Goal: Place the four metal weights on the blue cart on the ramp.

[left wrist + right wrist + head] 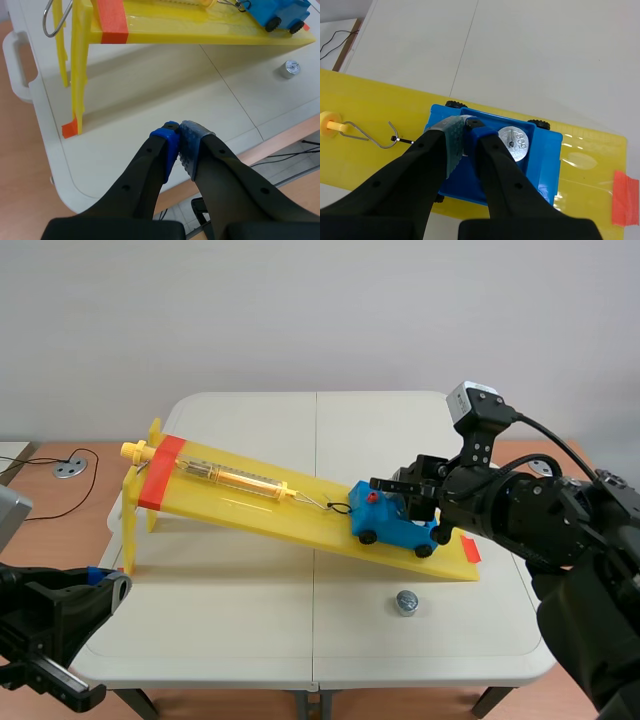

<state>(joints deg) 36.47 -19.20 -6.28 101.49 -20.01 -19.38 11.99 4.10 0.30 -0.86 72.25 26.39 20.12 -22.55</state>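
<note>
left gripper [179, 135]: low at near table edge, pads pressed together, nothing between.
right gripper [466, 129]: over blue cart [547, 155], fingers narrow, pinching held weight [461, 119]; only its silver rim visible at the tips.
blue cart: on yellow ramp [250, 502], near the low end, wire hook linking it to spring scale [235, 478] further up.
weight in cart [514, 142]: flat in the tray, just beside the right gripper, stamped face up.
loose weight [406, 601]: on white table [250, 630], in front of ramp's low end, apart from cart.
</note>
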